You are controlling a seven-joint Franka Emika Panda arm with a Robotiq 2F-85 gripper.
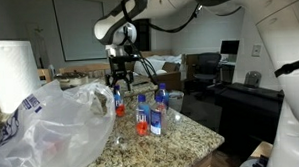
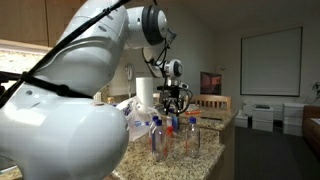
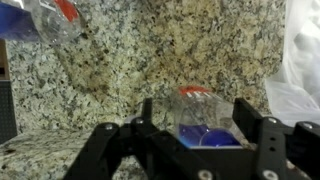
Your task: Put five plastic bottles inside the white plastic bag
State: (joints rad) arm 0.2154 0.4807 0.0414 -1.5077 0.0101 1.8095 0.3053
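Exterior view, left end: white plastic bag (image 1: 51, 127), crinkly and translucent with blue print, lies slumped on the granite counter (image 1: 192, 142). Its contents cannot be made out. A paper towel roll (image 1: 11, 68) stands upright behind it.

Right of the bag, four plastic bottles (image 1: 142, 116) stand upright on the counter, all outside the bag. They are clear with blue caps and blue/white labels, and at least two have a red-orange patch on the label.

The leftmost bottle (image 1: 118, 103) stands just beside the bag's edge, directly under the gripper (image 1: 117, 83).

Wrist view: that bottle's blue cap sits between the two fingers (image 3: 150, 125), with the jaws spread to either side of it. The pads are not closed on the bottle. Another bottle shows at upper left, and the bag at the right edge.
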